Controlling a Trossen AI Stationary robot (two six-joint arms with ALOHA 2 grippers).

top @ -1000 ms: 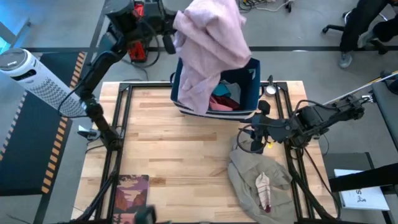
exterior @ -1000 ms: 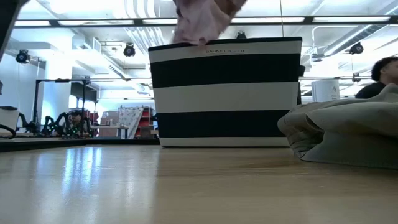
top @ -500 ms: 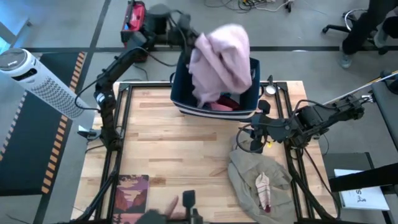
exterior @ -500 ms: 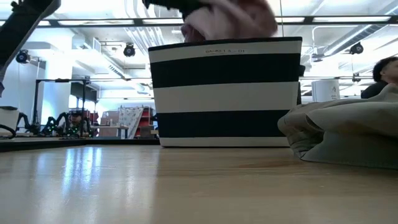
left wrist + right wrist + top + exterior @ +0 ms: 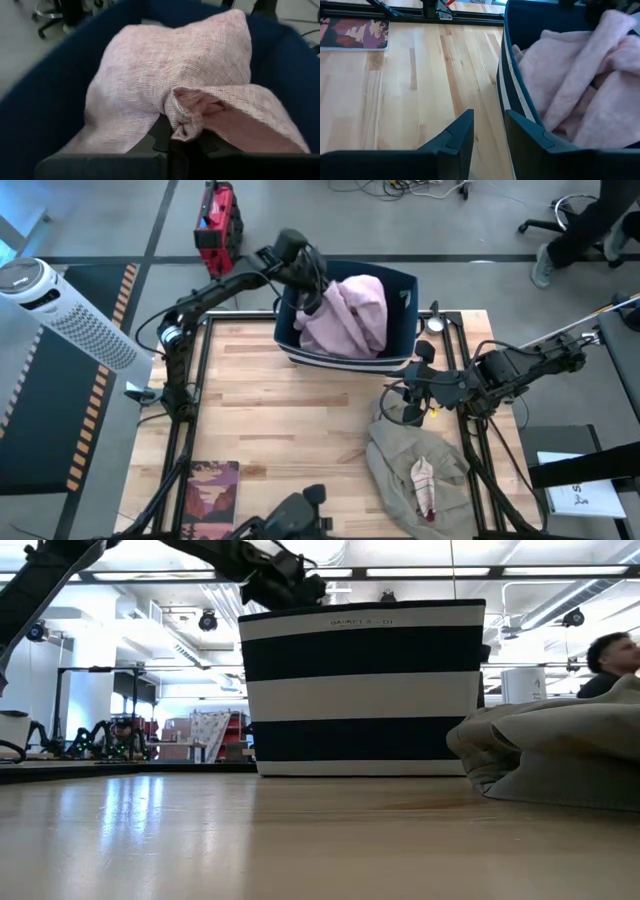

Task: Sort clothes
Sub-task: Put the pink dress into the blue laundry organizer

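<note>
Your left end effector (image 5: 308, 283) sits over the near-left rim of the navy bin (image 5: 404, 288) at the far edge of the counter (image 5: 290, 420), clenched on a bunched fold of the pale pink garment (image 5: 350, 315). The left wrist view confirms this: the fabric knot (image 5: 187, 112) is pinched directly between the fingers, and the rest of the cloth drapes down inside the blue walls. Holding by a single gathered fold keeps the bulk of the garment hanging free, so it settles into the bin rather than catching on the rim. Most of the garment already lies within the bin, filling much of its opening. Your right end effector (image 5: 489, 132) waits high over the counter just beside the bin's striped outer wall, fingers slightly parted and grasping nothing, positioned clear of the left arm's path. The beige-khaki garment (image 5: 410, 465) lies heaped on the counter's right side near the front, with a small maroon-patterned piece (image 5: 424, 485) resting on top of it; both appear set apart as a separate pile. A reddish-brown book (image 5: 210, 490) lies flat at the front-left corner, uninvolved.
</note>
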